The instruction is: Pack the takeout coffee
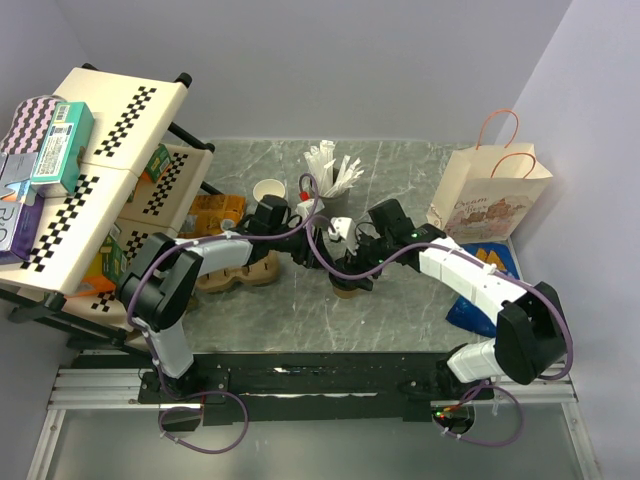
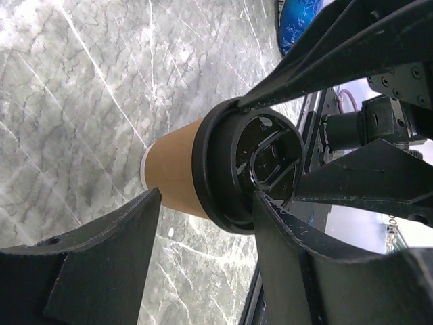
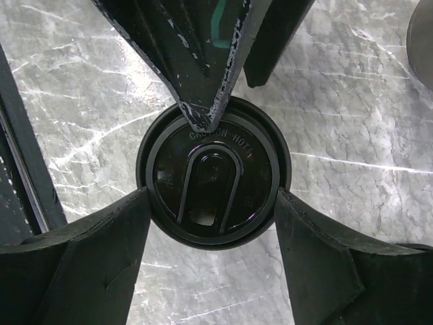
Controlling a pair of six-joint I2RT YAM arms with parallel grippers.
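A small brown kraft-paper cup stood on the grey marble-patterned table top near its middle, between the two arms' ends. A black round plastic lid was seated on its mouth, with an oval sipping tab and raised lettering on its face. The right gripper reached down to the cup at a slant. Its two fingers were spread to either side of the lid, with their inner edges at the rim, but whether they were squeezing it or only flanking it could not be told. The left gripper reached in from the side with its jaws well apart and the cup between them. One fingertip lay at the lid's rim and the other finger sat down by the lower wall near the base. Whether that hold was a real clamp could not be told either. In the top view the cup was mostly hidden under the two grippers. A second brown paper cup, white inside and without a lid, stood upright just behind the left gripper. A bundle of white sticks stood near it, further back. A brown moulded cardboard carrier lay on the table beside the left arm, in front of a cream shelf rack with black-and-white chequered strips. A cream paper bag with orange handles stood at the right edge, and a blue packet lay near the right arm.
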